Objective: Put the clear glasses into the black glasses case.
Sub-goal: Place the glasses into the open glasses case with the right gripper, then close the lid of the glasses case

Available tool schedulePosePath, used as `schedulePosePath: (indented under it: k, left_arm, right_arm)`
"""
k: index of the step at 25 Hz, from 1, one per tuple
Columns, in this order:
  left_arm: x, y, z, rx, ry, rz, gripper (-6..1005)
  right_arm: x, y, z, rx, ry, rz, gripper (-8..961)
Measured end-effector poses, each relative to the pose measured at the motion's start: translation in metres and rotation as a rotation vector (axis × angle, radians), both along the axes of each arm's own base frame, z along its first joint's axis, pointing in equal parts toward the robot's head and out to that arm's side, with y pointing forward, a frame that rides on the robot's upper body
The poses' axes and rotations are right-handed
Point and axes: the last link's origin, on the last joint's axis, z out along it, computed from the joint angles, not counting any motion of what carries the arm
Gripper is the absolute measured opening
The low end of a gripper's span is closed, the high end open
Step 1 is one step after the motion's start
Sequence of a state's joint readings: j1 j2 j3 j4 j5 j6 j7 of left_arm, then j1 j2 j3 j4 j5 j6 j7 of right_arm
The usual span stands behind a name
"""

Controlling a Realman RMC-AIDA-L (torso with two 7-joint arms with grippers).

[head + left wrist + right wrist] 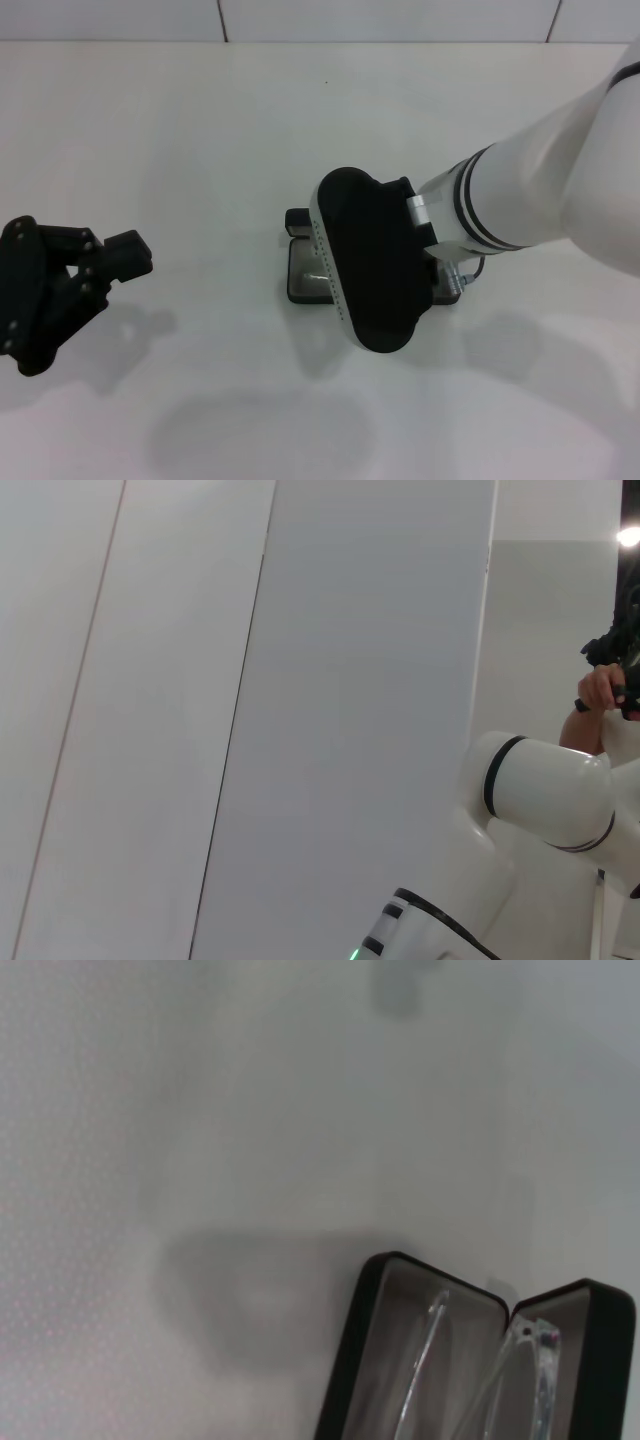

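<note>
Nearest the robot, at the left edge of the head view, the left gripper [125, 255] is seen high over the white table [200, 130], its fingers nearly shut and holding nothing, well apart from the case.

At mid-table the right gripper [365, 262] is poised directly above the black glasses case [305, 272] — its black housing covers most of the case, and whether its fingers are apart or together cannot be told.

In the right wrist view the black glasses case [372, 1340] is shown open, grey lining exposed. The clear glasses [520, 1360] are seen inside it, one thin arm lying across the lining, the lens part against the hinge area between the two halves.
</note>
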State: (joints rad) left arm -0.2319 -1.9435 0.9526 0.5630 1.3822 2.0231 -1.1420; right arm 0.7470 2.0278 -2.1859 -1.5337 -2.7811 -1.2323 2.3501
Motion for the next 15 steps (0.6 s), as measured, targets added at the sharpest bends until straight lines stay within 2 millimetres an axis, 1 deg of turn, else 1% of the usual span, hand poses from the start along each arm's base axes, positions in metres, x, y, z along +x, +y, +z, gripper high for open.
schedulePosePath:
  k: [15]
  left_arm:
    - [-0.001,-0.002,-0.0016,-0.01,0.005,0.003,54]
  right_arm:
    - [-0.0004,-0.0021,-0.0004,-0.004,-0.005,0.002,149]
